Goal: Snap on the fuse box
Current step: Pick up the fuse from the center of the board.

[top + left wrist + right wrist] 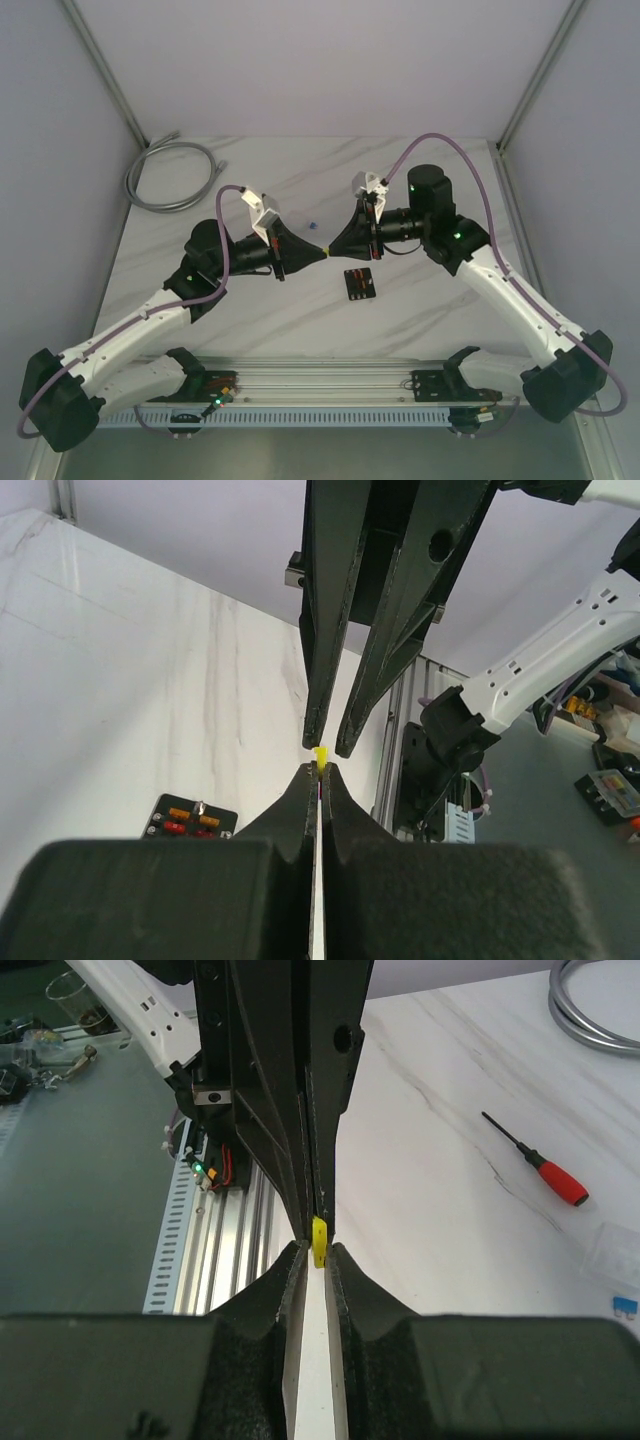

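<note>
The fuse box (357,284), a small black square block with orange and red fuses in its slots, lies flat on the table just right of centre. It also shows in the left wrist view (190,818). My two grippers meet tip to tip above the table, to the left of it. My left gripper (322,252) (321,770) is shut on a small yellow fuse (321,757) (318,1241). My right gripper (333,248) (317,1252) is slightly open. Its tips stand on either side of the fuse's free end.
A red-handled screwdriver (545,1172) lies on the table. A clear plastic cover (612,1250) and a small blue fuse (624,1306) (312,225) lie nearby. A grey cable coil (170,175) sits at the back left. An aluminium rail (320,385) runs along the near edge.
</note>
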